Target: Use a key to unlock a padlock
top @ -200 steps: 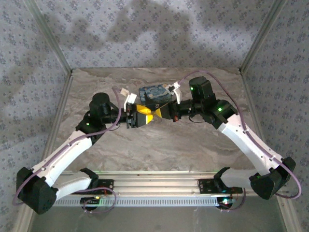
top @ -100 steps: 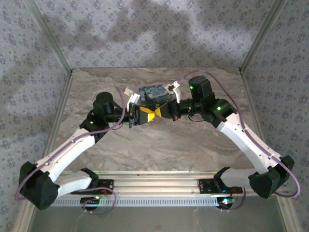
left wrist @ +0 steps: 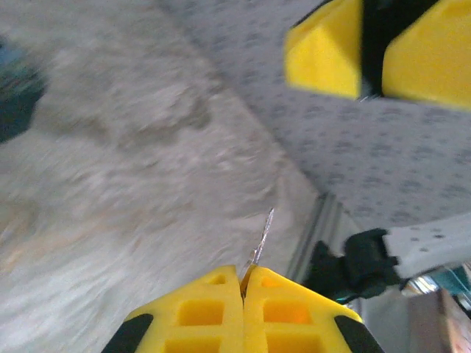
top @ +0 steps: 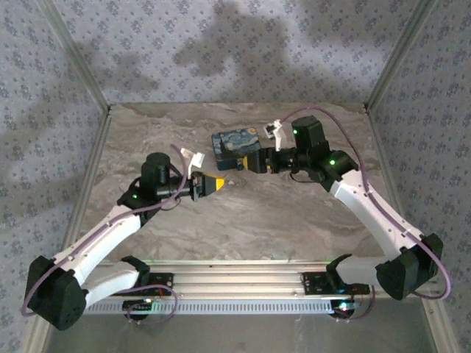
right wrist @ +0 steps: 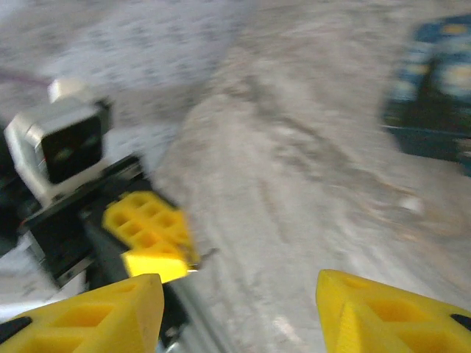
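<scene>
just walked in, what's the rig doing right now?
The left gripper has its jaws shut on a thin key, whose blade sticks out past the fingertips into free air, not in a lock. The right gripper faces it across a gap, jaws wide open with nothing between them. A blue patterned box sits on the table beyond the two grippers.

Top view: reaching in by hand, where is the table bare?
Bare: grey marble tabletop between the arms and near aluminium rail, plus far-left corner. Crowded centre-back: blue printed box, open right gripper, left gripper pinching thin metal key.
</scene>
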Tool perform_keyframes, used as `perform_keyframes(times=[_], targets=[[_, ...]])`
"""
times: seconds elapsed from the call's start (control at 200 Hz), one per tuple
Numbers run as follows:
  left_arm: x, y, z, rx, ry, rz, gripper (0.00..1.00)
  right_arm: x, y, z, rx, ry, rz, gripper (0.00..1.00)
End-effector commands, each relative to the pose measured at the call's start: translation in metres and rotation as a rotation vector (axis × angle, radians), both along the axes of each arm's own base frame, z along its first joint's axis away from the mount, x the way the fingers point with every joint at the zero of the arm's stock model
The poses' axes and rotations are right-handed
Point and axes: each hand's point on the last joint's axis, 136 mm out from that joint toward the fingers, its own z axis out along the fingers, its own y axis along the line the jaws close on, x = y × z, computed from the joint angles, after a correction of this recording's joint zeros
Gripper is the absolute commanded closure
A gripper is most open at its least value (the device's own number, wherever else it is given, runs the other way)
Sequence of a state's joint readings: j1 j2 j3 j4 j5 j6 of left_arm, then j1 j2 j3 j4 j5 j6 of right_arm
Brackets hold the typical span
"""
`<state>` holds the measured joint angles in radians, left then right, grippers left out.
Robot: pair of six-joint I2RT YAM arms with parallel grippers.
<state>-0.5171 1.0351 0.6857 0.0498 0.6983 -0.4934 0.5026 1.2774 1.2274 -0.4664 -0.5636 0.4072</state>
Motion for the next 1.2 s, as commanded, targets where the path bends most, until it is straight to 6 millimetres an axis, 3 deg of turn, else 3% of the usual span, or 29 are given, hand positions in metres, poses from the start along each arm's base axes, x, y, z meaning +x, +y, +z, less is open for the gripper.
perform_keyframes(times=[0.0, 0.115, 0.305, 0.325, 0.515, 0.68, 0.959, 1.194], targets=[[0.003, 0.022, -0.049, 0.077, 0.108, 0.128, 1.0, 0.035, -0.025, -0.067, -0.184, 0.072, -0.203, 0.41], [0.001, 0.033, -0.076, 0.098, 0.152, 0.187, 1.0, 0.055, -0.023, -0.122, -0.389, 0.041, -0.273, 0.36], [-0.005, 0.041, -0.098, 0.147, 0.183, 0.196, 1.0, 0.086, 0.011, -0.183, -0.556, -0.048, -0.294, 0.35], [-0.005, 0.041, -0.099, 0.153, 0.183, 0.196, 1.0, 0.095, 0.018, -0.176, -0.551, -0.071, -0.304, 0.35], [-0.009, 0.049, -0.112, 0.201, 0.189, 0.198, 1.0, 0.123, 0.043, -0.205, -0.664, -0.102, -0.319, 0.36], [-0.009, 0.054, -0.117, 0.215, 0.184, 0.203, 1.0, 0.14, 0.043, -0.221, -0.698, -0.101, -0.386, 0.36], [-0.008, 0.058, -0.12, 0.228, 0.175, 0.206, 1.0, 0.152, 0.04, -0.24, -0.713, -0.068, -0.407, 0.38], [-0.006, 0.062, -0.121, 0.256, 0.175, 0.207, 1.0, 0.157, 0.046, -0.254, -0.68, -0.048, -0.359, 0.47]])
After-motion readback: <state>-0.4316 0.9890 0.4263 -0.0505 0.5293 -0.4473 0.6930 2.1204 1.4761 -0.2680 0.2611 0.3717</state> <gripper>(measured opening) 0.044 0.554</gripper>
